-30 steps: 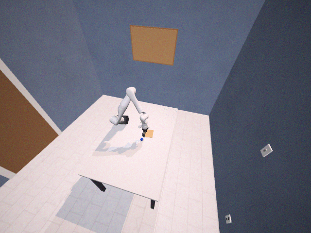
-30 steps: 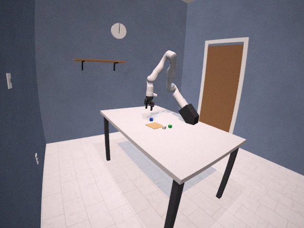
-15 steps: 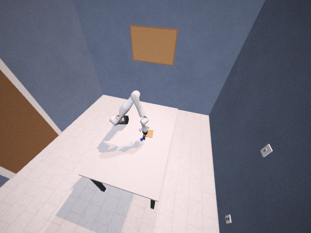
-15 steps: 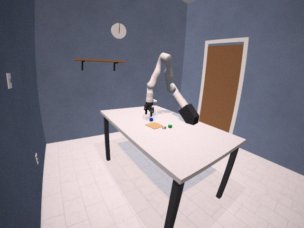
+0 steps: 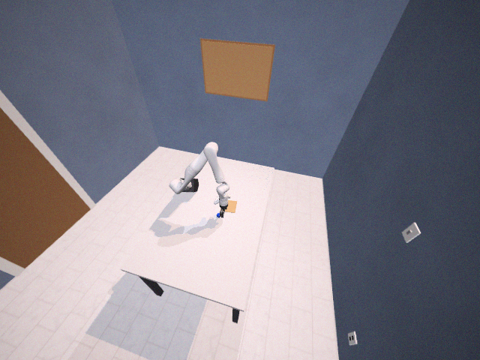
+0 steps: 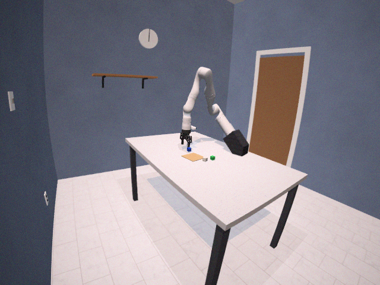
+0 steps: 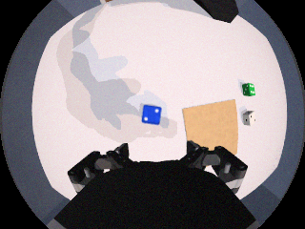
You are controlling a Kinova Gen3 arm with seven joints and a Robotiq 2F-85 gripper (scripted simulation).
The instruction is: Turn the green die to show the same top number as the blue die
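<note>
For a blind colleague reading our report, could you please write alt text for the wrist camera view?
The open, empty gripper hovers above a white table, with a blue die just ahead of its fingers. A tan mat lies to the right of the blue die, and a white die and a green die sit on the table beyond the mat's right edge.

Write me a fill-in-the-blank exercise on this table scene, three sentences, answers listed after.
1. The gripper hangs above the ____ die, its fingers wide apart and holding nothing.
2. The green die rests on the table, not on the ____.
3. The die nearest the green one is ____ in colour.

Missing words: blue; mat; white
</note>
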